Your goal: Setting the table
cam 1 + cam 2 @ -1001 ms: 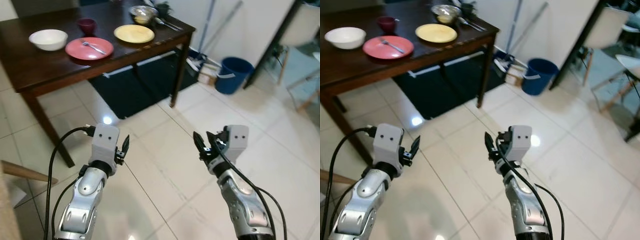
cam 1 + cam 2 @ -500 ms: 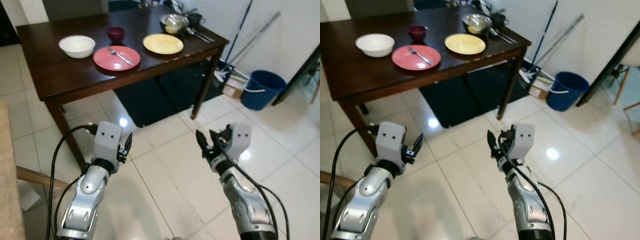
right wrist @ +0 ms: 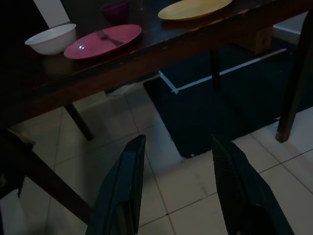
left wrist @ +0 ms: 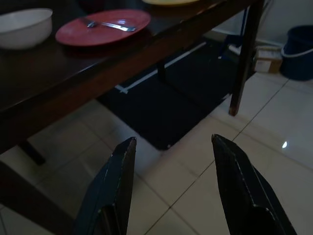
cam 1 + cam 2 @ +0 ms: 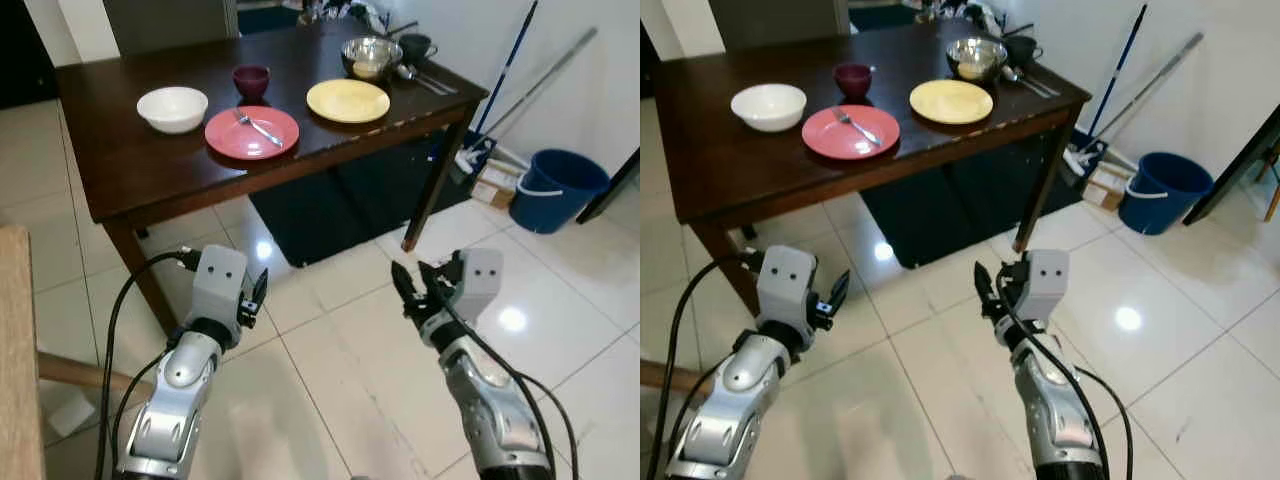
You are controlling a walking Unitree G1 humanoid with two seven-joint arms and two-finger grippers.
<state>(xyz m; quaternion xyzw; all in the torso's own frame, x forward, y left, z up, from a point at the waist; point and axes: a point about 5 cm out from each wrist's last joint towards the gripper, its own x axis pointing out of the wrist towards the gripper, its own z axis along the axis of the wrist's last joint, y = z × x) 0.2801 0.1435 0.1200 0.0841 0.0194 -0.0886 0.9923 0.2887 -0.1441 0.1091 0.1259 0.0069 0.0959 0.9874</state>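
Note:
A dark wooden table (image 5: 140, 175) stands ahead of me. On it are a white bowl (image 5: 172, 108), a red plate (image 5: 252, 132) with a fork (image 5: 258, 127) lying across it, a maroon cup (image 5: 251, 80), a yellow plate (image 5: 348, 100), a metal bowl (image 5: 371, 57) and a dark cup (image 5: 415, 46) with loose cutlery (image 5: 428, 82) beside it. Both arms are held over the tiled floor, short of the table. My left gripper (image 4: 171, 188) is open and empty. My right gripper (image 3: 178, 188) is also open, holding nothing.
A dark mat (image 5: 340, 195) lies under the table's right end. A blue bucket (image 5: 558, 187), a small box (image 5: 488, 190) and leaning mop handles (image 5: 512, 58) stand by the right wall. A light wooden piece of furniture (image 5: 15, 350) is close at my left.
The camera has swung left and nearer, so the whole table now sits more centred in view. Both grippers stay open and hold the same pose.

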